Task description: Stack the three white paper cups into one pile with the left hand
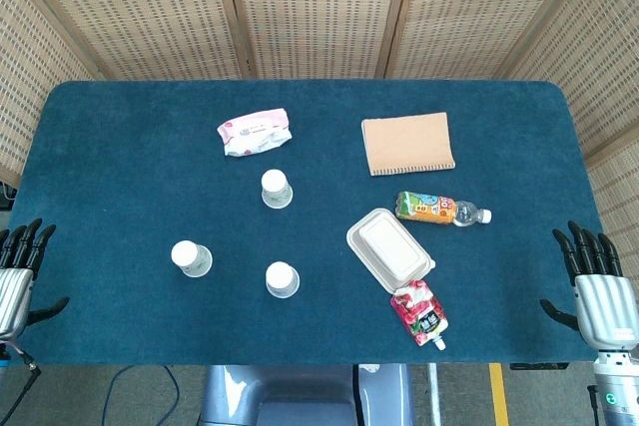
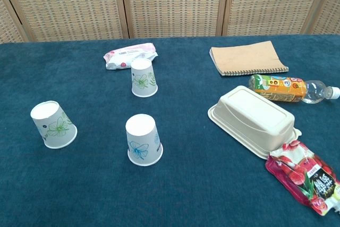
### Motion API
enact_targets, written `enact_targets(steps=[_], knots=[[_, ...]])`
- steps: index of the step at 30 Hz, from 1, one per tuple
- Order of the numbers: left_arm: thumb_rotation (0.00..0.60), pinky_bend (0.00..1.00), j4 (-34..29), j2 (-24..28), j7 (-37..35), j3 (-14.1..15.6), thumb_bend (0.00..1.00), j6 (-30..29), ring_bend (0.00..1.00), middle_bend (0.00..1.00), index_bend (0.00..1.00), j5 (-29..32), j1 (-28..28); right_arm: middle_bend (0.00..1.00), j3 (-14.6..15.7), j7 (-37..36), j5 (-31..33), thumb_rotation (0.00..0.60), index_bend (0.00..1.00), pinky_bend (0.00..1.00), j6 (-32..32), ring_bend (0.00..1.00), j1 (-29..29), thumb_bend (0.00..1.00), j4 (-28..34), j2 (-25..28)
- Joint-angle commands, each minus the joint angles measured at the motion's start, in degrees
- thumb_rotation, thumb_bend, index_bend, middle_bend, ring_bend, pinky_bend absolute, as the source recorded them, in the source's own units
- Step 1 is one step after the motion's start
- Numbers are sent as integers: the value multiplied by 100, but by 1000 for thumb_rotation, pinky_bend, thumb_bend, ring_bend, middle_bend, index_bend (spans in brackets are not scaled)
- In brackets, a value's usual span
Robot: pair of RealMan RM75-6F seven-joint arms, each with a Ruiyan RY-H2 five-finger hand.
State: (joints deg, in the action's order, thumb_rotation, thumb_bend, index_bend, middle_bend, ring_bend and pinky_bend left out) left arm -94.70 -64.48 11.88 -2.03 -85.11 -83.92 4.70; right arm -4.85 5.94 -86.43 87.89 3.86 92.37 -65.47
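My left hand sits at the near left corner of the bench, fingers spread and straight, holding nothing. My right hand mirrors it at the near right corner, fingers likewise apart and empty. Only the head view shows either hand.

Nearest my left hand is one white paper cup, standing upside down. A second cup stands upside down to its right, well apart from it. The third cup stands farther back, also inverted and separate from the other two. All three carry a small flower print.

Just behind that far cup lies a pink wipes pack. On the right half of the bench lie a tan spiral notebook, an orange drink bottle on its side, a closed white takeaway box, and a red pouch touching the box's near corner.
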Motion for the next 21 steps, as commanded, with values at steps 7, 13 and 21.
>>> enact_targets(steps=[7,13,21], knots=[[600,0,-64,13,37,-10,125,54,0,0,0,5,35,0,13,-59,-43,600,0,0,91,0,-52,56,-18,2],[600,0,-88,17,17,-9,125,59,0,0,0,-14,43,0,14,-58,-53,600,0,0,102,0,-60,56,-12,2],[600,0,-59,7,-33,-14,125,113,0,0,0,13,65,0,5,-37,-36,600,0,0,97,0,-62,55,-24,-10]])
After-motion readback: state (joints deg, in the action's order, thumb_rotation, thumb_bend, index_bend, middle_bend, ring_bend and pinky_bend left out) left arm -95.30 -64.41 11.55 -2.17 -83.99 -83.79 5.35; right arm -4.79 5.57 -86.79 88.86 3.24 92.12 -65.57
